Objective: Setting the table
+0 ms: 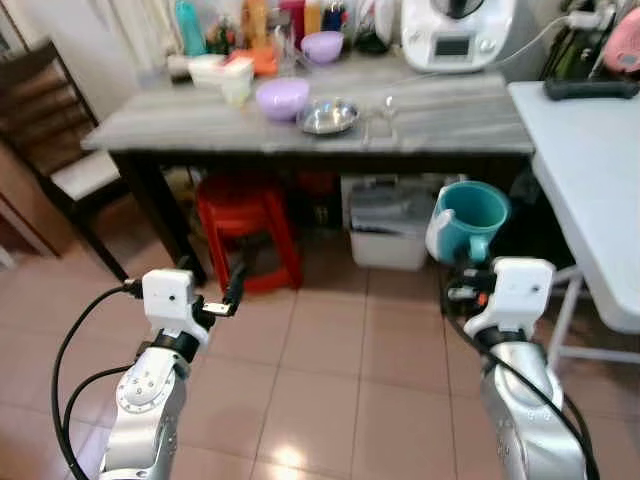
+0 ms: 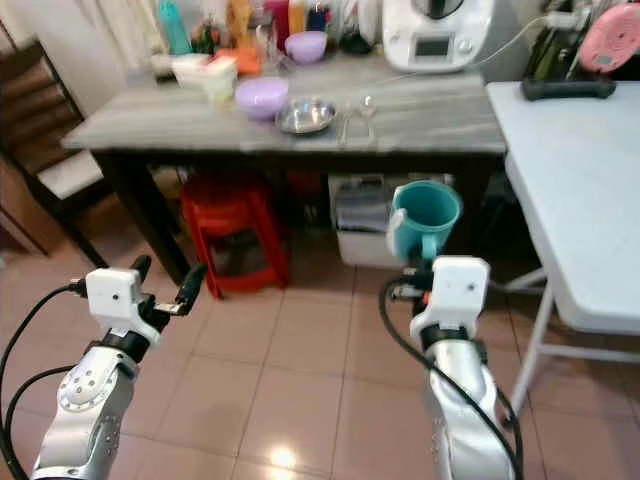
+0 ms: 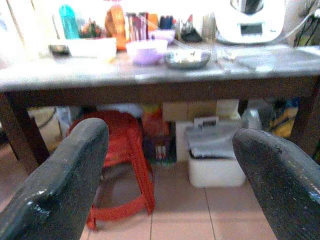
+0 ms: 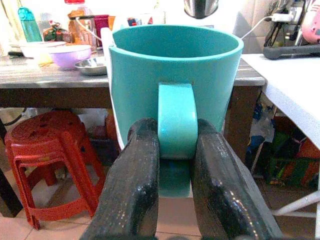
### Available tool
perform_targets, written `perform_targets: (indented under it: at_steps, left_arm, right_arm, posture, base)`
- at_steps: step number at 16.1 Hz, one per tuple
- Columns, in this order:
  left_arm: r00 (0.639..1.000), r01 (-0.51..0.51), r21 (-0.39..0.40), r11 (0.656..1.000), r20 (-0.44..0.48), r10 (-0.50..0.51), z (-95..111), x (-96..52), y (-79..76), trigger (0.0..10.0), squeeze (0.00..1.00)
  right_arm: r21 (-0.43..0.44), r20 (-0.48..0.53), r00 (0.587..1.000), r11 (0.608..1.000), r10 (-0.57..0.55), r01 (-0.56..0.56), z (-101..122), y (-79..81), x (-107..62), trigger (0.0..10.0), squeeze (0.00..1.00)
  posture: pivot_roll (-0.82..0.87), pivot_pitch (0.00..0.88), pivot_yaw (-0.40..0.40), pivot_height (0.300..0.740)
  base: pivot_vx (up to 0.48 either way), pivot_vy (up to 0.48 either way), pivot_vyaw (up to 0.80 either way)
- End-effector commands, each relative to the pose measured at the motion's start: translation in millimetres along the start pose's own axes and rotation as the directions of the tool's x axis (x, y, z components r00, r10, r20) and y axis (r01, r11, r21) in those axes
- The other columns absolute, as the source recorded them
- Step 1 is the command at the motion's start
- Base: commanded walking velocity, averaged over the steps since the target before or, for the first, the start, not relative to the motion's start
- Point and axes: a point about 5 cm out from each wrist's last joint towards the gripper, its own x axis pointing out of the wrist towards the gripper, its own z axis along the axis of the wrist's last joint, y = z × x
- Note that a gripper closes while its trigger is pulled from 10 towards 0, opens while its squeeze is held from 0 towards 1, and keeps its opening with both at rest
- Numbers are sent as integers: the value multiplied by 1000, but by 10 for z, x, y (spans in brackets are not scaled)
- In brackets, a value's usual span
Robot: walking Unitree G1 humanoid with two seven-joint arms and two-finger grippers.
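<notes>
Both eye views look forward and down from the robot's head at the grey wooden surface [image 1: 300,125], across tiled floor [image 1: 320,360]; they share one scene, the right eye's picture slightly offset. The left wrist view sits low, facing level under that surface toward the red stool [image 3: 125,165] beneath it, seen between its open jaws. The right wrist view looks along its jaws, very close to the teal mug [image 4: 172,80], with the same surface behind.

table [image 1: 450,125] holds: purple bowls 2 [image 1: 283,97] [image 1: 322,45] | steel bowl 1 [image 1: 328,117] | under it: red stool 1 [image 1: 245,225] | before it: teal mug 1 [image 1: 470,217]
</notes>
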Motion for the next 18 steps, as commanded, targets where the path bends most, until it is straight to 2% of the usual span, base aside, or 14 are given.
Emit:
perform_targets:
  at_steps: [1,3,8,12,16,18]
  left_arm:
    - [1000,4,-7,1000,10,-4,32,15,-23,10000,0]
    - [1000,13,-11,1000,9,-13,31,31,-44,10000,0]
    - [999,37,-27,999,13,-37,43,63,-86,10000,0]
    - [999,42,-33,999,8,-42,32,59,-98,10000,0]
    - [999,47,-35,998,11,-46,36,71,-114,10000,0]
    - [999,53,-37,998,10,-52,34,75,-120,10000,0]
  right_arm:
    - [-14,19,1000,1000,-18,18,55,-40,-16,10000,0]
    - [-12,18,1000,1000,-20,21,56,-43,-11,10000,0]
    - [7,25,999,999,-39,39,93,-81,45,10000,0]
    - [6,22,999,999,-34,34,89,-62,71,10000,0]
    - [-15,34,999,1000,-18,19,109,-48,89,10000,0]
    - [-19,39,999,1000,-20,21,114,-47,92,10000,0]
  posture:
    - [-114,0,106,740]
    - [-118,0,108,740]
    - [-118,0,106,740]
    - [-114,0,102,740]
    - [-115,0,101,740]
    - [-116,0,101,740]
  base:
    - [315,0,425]
    - [313,0,413]
    - [325,0,0]
    - [336,0,-664]
    - [338,0,0]
    - [339,0,797]
